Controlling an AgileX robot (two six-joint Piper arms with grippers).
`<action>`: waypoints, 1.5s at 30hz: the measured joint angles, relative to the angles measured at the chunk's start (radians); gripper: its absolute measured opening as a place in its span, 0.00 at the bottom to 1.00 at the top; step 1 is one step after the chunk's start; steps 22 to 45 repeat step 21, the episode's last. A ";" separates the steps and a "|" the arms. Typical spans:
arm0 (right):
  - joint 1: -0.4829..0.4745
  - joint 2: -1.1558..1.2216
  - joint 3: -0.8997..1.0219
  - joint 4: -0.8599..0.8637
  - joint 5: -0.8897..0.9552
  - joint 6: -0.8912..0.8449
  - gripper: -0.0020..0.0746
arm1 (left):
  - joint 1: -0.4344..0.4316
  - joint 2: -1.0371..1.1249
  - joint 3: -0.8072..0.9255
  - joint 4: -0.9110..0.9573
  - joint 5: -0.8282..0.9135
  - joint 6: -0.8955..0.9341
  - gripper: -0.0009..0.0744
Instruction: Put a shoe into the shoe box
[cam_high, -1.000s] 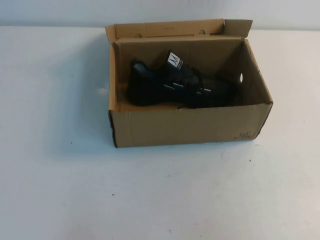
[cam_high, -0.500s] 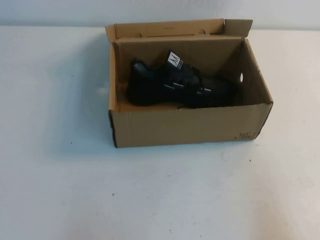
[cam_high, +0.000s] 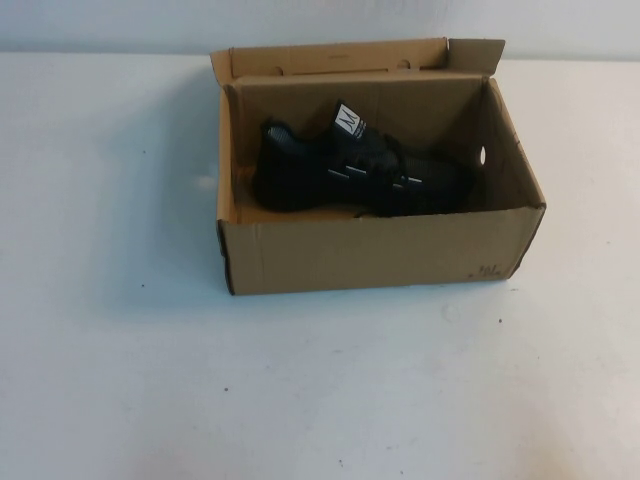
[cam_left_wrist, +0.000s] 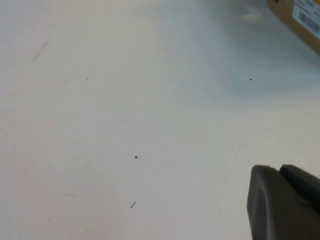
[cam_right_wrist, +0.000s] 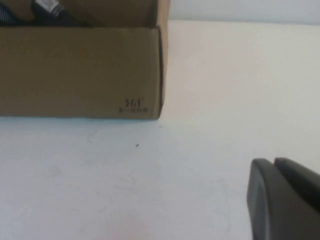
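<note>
**Shoe in box, hands withdrawn**

The left hand (cam_left_wrist: 285, 202) and right hand (cam_right_wrist: 285, 197) are held low over the desk (cam_high: 320, 390); both are closed and empty. The shoe (cam_high: 350, 175) is seen lying inside the open box (cam_high: 380, 250).

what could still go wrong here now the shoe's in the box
1. The shoe seems to sit tilted inside the shoe box, tongue label riding high, so closing the upright flap lid might catch on it.
2. Both arms are out of the high view; the left pincer and right pincer show only at their wrist views' edges over bare table, and the right one faces the box's corner, so a careless move could nudge it.
</note>
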 joint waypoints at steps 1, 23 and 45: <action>0.000 0.000 0.000 0.000 0.029 0.000 0.01 | 0.000 0.000 0.000 0.000 0.000 0.000 0.01; 0.000 0.000 0.000 -0.375 0.087 0.428 0.01 | 0.000 0.000 0.000 0.000 0.000 0.000 0.01; 0.000 0.000 0.000 -0.375 0.087 0.428 0.01 | 0.000 0.000 0.000 0.000 0.000 0.000 0.01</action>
